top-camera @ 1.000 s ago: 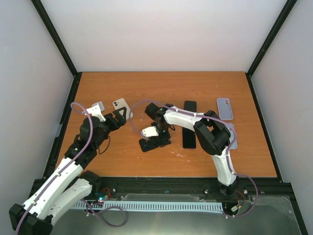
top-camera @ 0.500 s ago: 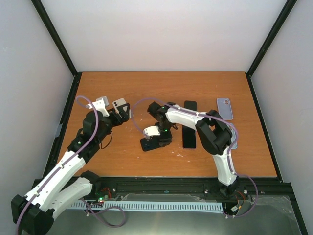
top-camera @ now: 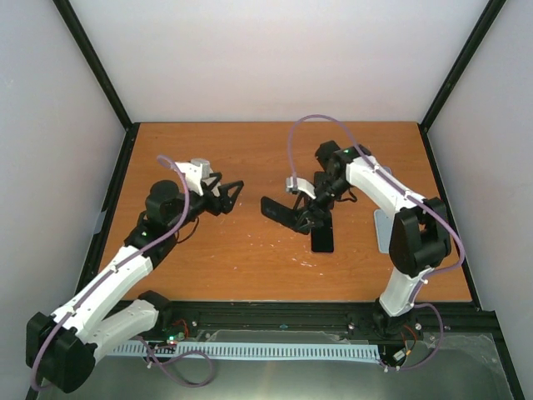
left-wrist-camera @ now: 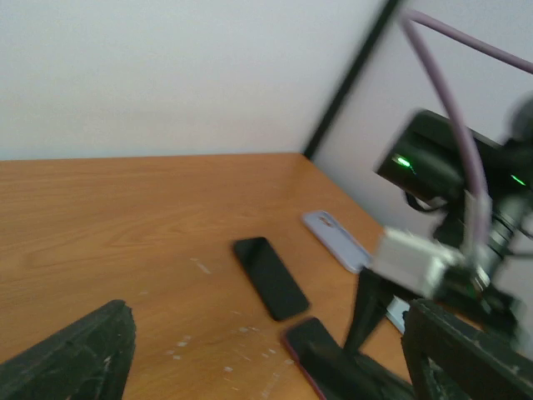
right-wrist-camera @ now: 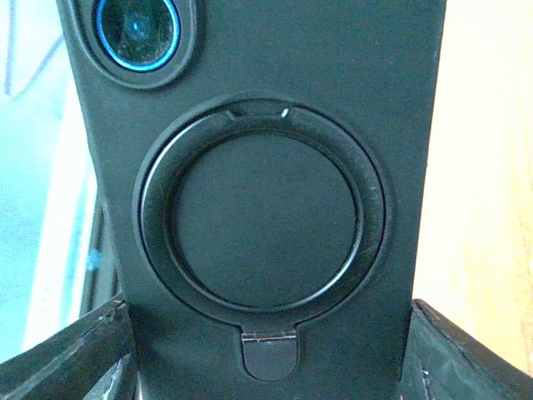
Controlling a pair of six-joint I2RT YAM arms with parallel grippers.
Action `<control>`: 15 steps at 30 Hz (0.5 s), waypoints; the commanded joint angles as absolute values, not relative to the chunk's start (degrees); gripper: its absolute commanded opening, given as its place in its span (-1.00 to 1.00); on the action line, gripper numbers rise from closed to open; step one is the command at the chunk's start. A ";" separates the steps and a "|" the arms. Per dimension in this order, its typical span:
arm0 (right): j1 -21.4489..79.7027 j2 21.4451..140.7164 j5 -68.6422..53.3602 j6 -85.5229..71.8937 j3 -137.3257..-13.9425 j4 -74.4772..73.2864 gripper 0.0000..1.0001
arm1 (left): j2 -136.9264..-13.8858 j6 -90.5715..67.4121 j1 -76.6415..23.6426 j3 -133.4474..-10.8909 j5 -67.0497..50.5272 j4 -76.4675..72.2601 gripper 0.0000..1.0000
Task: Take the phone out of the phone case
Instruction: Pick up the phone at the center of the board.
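1. Right gripper [top-camera: 306, 215] has swung from frame centre to upper right of centre. Its jaws are clamped on the sides of the phone case [top-camera: 279, 210], which looks lifted off the table [top-camera: 250, 267].
2. Left gripper [top-camera: 231, 195] has moved up toward it, jaws wide apart and empty.
3. Progress, my read: pickup is done, extraction not started. The phone [right-wrist-camera: 137, 25] shows only as a blue-ringed lens in the cutout, so it is likely still inside.
4. Case: matte black, rubbery-looking, rounded edges, hinged circular ring stand [right-wrist-camera: 261, 210] on its back.
5. Outward: a glossy loose black handset [top-camera: 323, 237] lies flat on the wood grain, with a lilac case [left-wrist-camera: 337, 240] beyond it.
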State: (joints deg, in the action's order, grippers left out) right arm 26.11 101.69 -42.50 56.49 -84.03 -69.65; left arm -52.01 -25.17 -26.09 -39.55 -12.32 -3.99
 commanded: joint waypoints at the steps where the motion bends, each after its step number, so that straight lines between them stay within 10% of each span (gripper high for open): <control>1: 22.02 99.49 -55.71 62.68 -85.15 -80.40 0.03 | -51.32 -12.70 -25.93 -37.18 -31.24 -14.15 0.69; 15: 20.54 96.66 -43.55 69.42 -78.40 -84.55 0.05 | -51.55 26.41 -50.35 -37.16 -13.80 3.25 0.47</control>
State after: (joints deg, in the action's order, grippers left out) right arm 20.64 97.82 -44.75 66.83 -78.63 -82.87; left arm -50.24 12.78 -44.84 -36.36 -24.10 -1.21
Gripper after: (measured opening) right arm 0.738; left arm 0.740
